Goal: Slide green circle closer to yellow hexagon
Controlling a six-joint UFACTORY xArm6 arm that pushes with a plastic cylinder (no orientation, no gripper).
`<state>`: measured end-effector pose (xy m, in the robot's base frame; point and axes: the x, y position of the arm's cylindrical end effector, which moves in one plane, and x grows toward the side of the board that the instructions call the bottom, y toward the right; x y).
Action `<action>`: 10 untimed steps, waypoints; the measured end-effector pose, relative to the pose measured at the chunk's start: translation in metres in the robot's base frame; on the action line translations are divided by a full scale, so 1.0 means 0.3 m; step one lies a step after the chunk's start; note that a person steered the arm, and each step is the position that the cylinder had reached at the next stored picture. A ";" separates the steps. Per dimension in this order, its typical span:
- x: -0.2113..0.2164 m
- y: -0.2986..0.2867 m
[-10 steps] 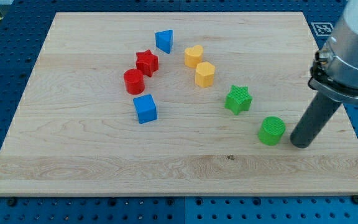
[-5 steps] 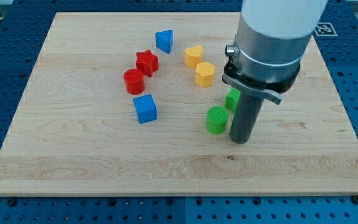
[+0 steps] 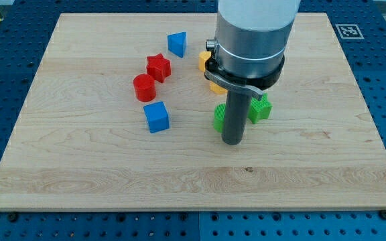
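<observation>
The arm comes down from the view's top, its wide grey body covering the middle of the desk [image 3: 79, 174], and ends in an upright dark rod. My tip [image 3: 232, 142] rests on the wood just at the view's right of the green circle [image 3: 219, 118], touching or nearly touching it; this tool has nothing to clench, it only presses sideways. The circle shows only as a sliver left of the rod. The yellow hexagon [image 3: 213, 86] is mostly hidden by the arm, just above the circle. The green star [image 3: 260, 109] peeks out on the rod's right.
</observation>
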<state>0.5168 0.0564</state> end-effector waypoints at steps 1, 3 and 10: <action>0.004 0.001; 0.002 0.000; -0.239 -0.085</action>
<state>0.4451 0.0309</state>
